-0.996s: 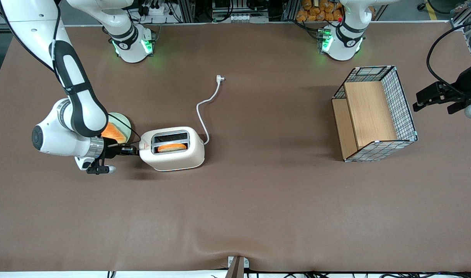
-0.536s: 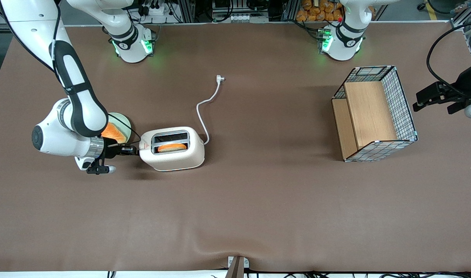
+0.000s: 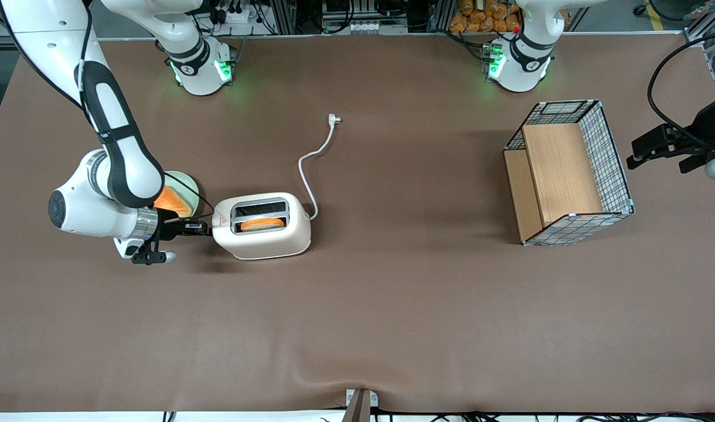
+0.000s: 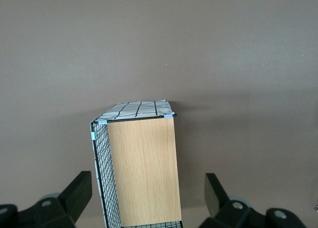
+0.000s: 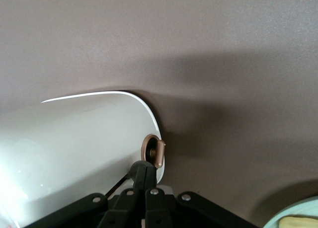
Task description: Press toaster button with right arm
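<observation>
The cream-white toaster (image 3: pixel 264 234) stands on the brown table with an orange slice of toast (image 3: pixel 262 223) in the slot nearer the front camera. Its red triangle label (image 3: pixel 220 221) marks the narrow end facing the right arm (image 3: pixel 108 193). My gripper (image 3: pixel 201 228) is shut, its fingertips together against that end. In the right wrist view the toaster (image 5: pixel 74 153) fills the lower left of the frame. The gripper (image 5: pixel 144 169) touches its end just beside the toaster button (image 5: pixel 153 149), a small round knob that looks brownish here.
A pale green plate (image 3: pixel 189 183) with orange toast lies under the arm's wrist, close to the toaster. The white power cord (image 3: pixel 310 161) trails away from the front camera. A wire basket with wooden panels (image 3: pixel 568 170) sits toward the parked arm's end.
</observation>
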Tool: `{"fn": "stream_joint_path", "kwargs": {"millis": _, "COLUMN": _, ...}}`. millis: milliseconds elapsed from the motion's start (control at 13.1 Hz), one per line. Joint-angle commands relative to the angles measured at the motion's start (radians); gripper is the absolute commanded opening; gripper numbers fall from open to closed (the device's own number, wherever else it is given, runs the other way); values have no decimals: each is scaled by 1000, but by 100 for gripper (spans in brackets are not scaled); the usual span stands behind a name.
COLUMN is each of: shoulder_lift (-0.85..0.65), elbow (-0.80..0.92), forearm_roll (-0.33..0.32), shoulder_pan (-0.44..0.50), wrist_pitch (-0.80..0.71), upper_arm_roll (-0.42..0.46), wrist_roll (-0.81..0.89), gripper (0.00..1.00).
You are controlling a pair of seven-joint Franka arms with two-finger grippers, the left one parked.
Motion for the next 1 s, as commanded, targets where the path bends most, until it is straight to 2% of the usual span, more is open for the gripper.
{"fn": "stream_joint_path", "kwargs": {"millis": 0, "shoulder_lift": 28, "elbow": -9, "forearm_roll": 27, "shoulder_pan": 12, "wrist_pitch": 31, "upper_arm_roll": -2, "wrist_roll": -35, "gripper": 0}}
{"fn": "stream_joint_path", "kwargs": {"millis": 919, "shoulder_lift": 28, "elbow": 11, "forearm_roll": 26, "shoulder_pan": 3, "wrist_pitch": 29, "upper_arm_roll": -2, "wrist_roll": -36, "gripper": 0}}
